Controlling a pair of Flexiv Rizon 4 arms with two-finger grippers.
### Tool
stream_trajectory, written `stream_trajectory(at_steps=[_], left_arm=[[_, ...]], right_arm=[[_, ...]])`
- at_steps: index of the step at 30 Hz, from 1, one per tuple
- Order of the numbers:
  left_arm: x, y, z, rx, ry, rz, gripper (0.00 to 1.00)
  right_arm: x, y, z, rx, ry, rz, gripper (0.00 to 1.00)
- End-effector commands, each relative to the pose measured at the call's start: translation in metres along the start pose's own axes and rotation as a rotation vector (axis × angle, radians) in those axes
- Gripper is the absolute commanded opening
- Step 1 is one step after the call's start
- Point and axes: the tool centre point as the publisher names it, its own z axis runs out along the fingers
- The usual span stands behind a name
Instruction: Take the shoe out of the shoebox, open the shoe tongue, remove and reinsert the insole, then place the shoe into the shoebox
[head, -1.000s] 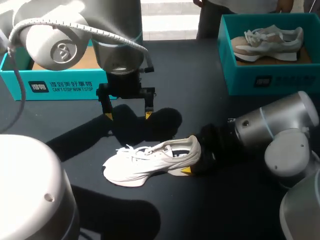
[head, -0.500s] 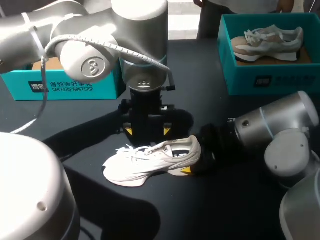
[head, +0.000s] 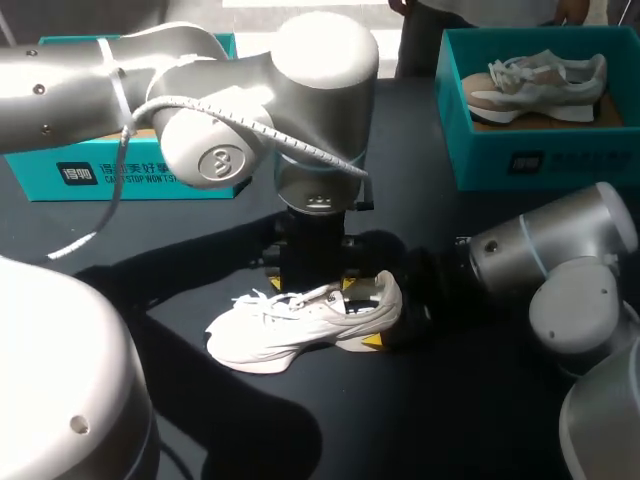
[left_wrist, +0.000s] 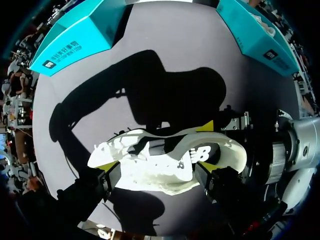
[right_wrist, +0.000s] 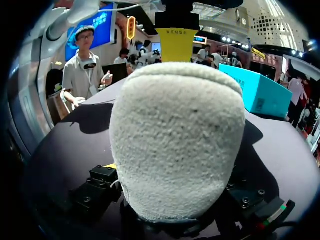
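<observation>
Sneaker (head: 300, 325) out on tabletop (head: 450, 420), mid-frame; right fingers (head: 370, 342) clamp its heel, left fingers (left_wrist: 106, 166) wide above; tongue, insole, reboxing seemingly remain.

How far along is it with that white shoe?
Done: the shoe is out and sits upright on the table. In hand: the right gripper clamps the heel, and the left gripper hangs open over the shoe's opening. Left, as far as I can tell: opening the tongue, taking the insole out and back in, and returning the shoe to the box.
</observation>
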Motion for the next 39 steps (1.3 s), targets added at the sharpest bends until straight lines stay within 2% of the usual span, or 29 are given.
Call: stream_trajectory(at_steps=[1, 12, 23, 35, 39], left_arm=[[0.007, -0.002, 0.011, 0.001, -0.005, -0.003, 1.00], [0.021, 0.005, 0.019, -0.001, -0.015, 0.013, 1.00], [0.026, 0.007, 0.037, 0.002, -0.043, -0.006, 1.00], [0.016, 0.010, 0.051, -0.023, -0.135, -0.017, 1.00], [0.006, 0.015, 0.052, -0.014, -0.187, -0.022, 1.00]], right_arm=[[0.002, -0.002, 0.004, 0.003, -0.003, 0.001, 0.00], [0.002, -0.002, 0.004, 0.003, -0.003, 0.001, 0.00], [0.002, -0.002, 0.004, 0.003, -0.003, 0.001, 0.00], [0.002, -0.002, 0.004, 0.003, -0.003, 0.001, 0.00], [0.002, -0.002, 0.004, 0.003, -0.003, 0.001, 0.00]])
